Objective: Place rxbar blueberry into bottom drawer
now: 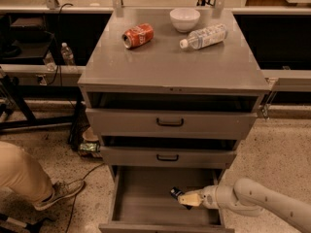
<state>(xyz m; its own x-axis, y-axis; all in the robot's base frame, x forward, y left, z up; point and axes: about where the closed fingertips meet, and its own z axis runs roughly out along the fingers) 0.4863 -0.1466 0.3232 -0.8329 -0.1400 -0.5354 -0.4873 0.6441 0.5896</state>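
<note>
The bottom drawer [141, 198] is pulled open at the foot of the grey cabinet, with a plain grey floor. My gripper [187, 199] reaches in from the right, low over the drawer's right half. The rxbar blueberry [175, 193], a small dark wrapper, sticks out at the tips of the pale fingers [190, 199]. It sits just above or on the drawer floor; I cannot tell which.
On the cabinet top [165, 62] lie a red soda can [137, 35], a white bowl [184, 19] and a plastic bottle [204, 37] on its side. The two upper drawers [170, 123] are nearly shut. A person's leg and shoe [29, 178] are at the left.
</note>
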